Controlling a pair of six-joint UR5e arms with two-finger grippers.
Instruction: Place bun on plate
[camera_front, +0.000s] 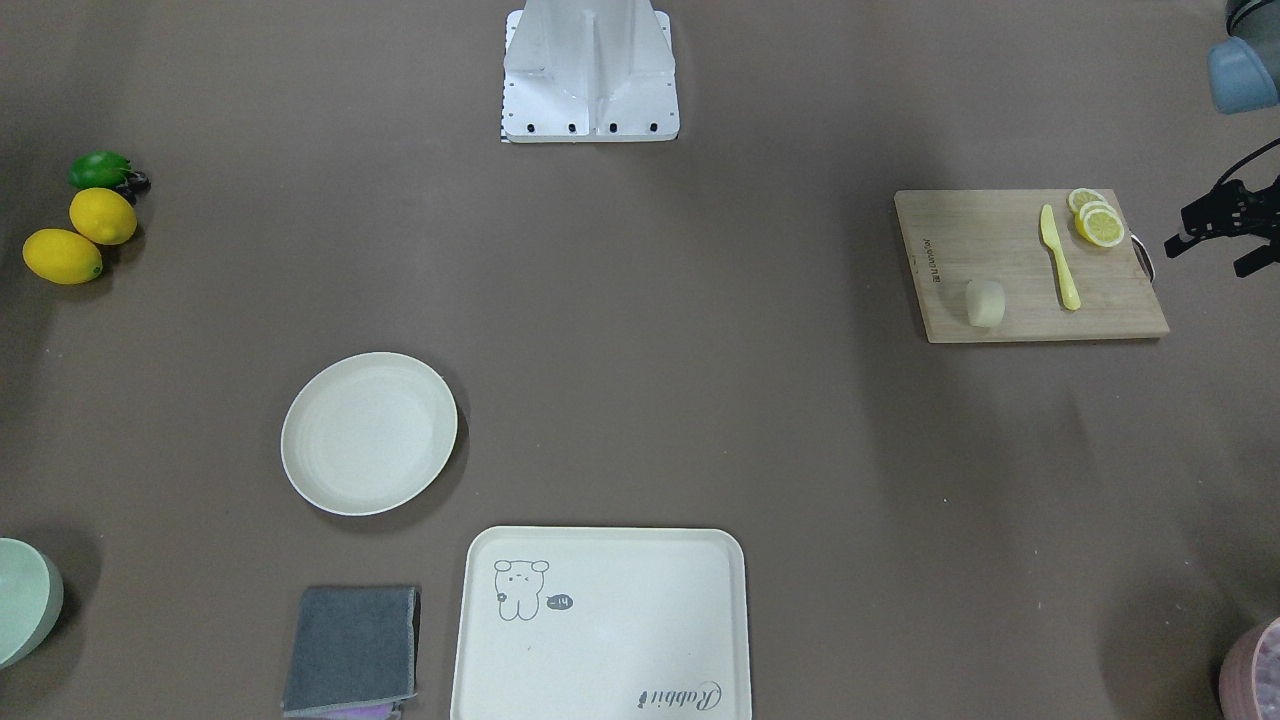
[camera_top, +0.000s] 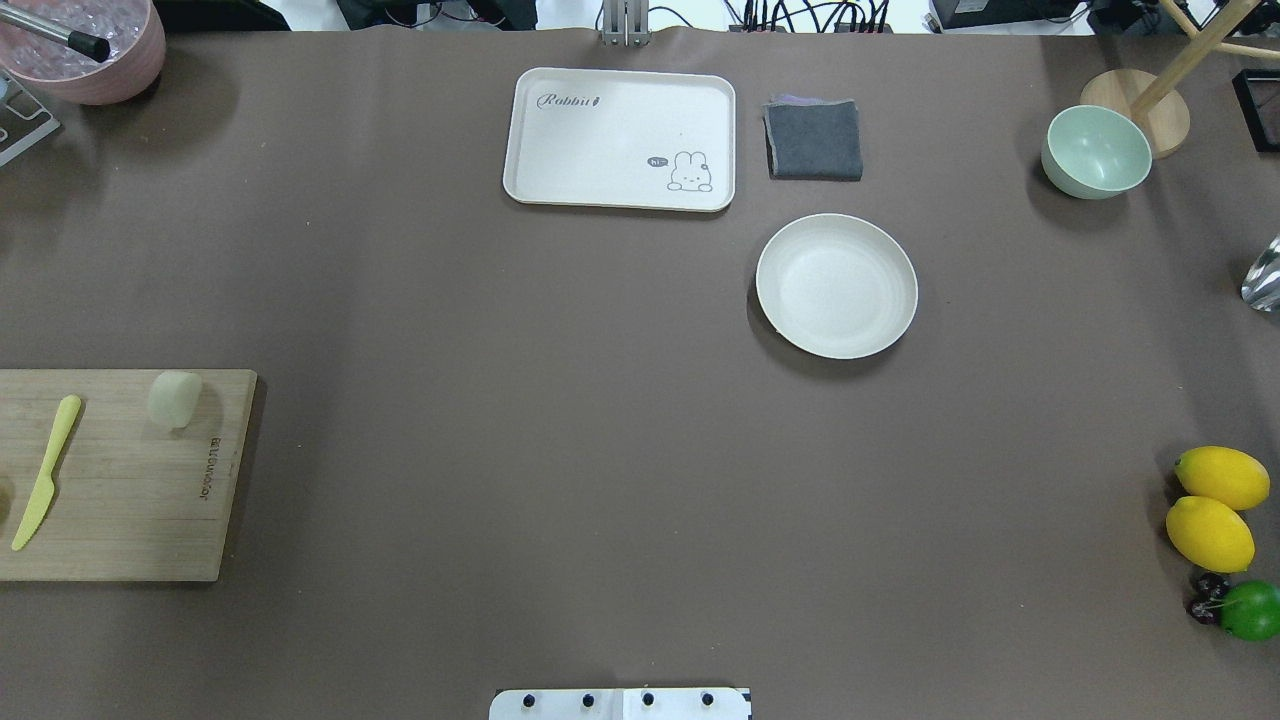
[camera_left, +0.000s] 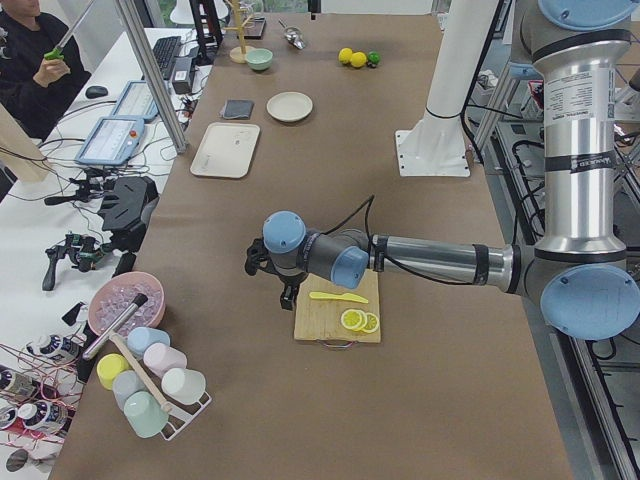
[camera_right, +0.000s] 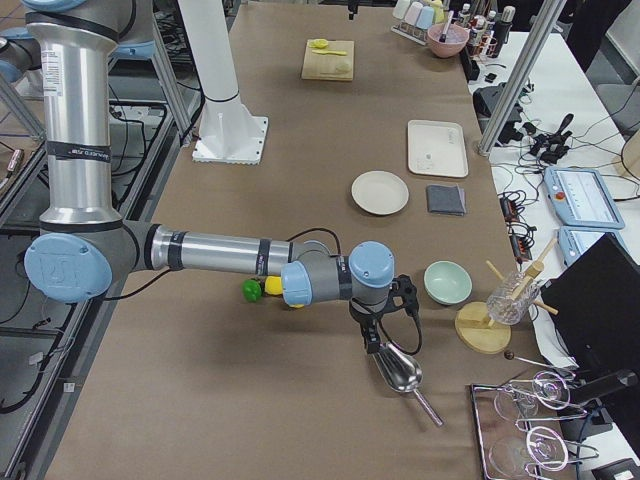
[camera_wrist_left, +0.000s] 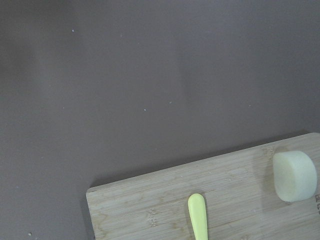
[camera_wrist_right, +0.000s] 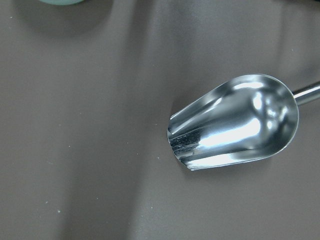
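The bun (camera_front: 984, 302) (camera_top: 175, 399) (camera_wrist_left: 295, 175), a small pale rounded block, lies on a wooden cutting board (camera_front: 1000, 250). The round cream plate (camera_front: 369, 433) (camera_top: 836, 286) sits bare across the table, far from the board. My left gripper (camera_front: 1200, 260) hovers beyond the board's handle end, a little way from the bun; its fingers look apart, with nothing held. My right gripper (camera_right: 375, 322) shows in the exterior right view, above a metal scoop (camera_wrist_right: 235, 122), and I cannot tell whether it is open or shut.
A yellow knife (camera_front: 1060, 258) and lemon slices (camera_front: 1097, 220) share the board. Next to the plate lie a cream tray (camera_front: 600, 625) and a grey cloth (camera_front: 352, 648). A green bowl (camera_top: 1097, 152), two lemons (camera_top: 1210, 505) and a lime (camera_top: 1250, 610) are on my right.
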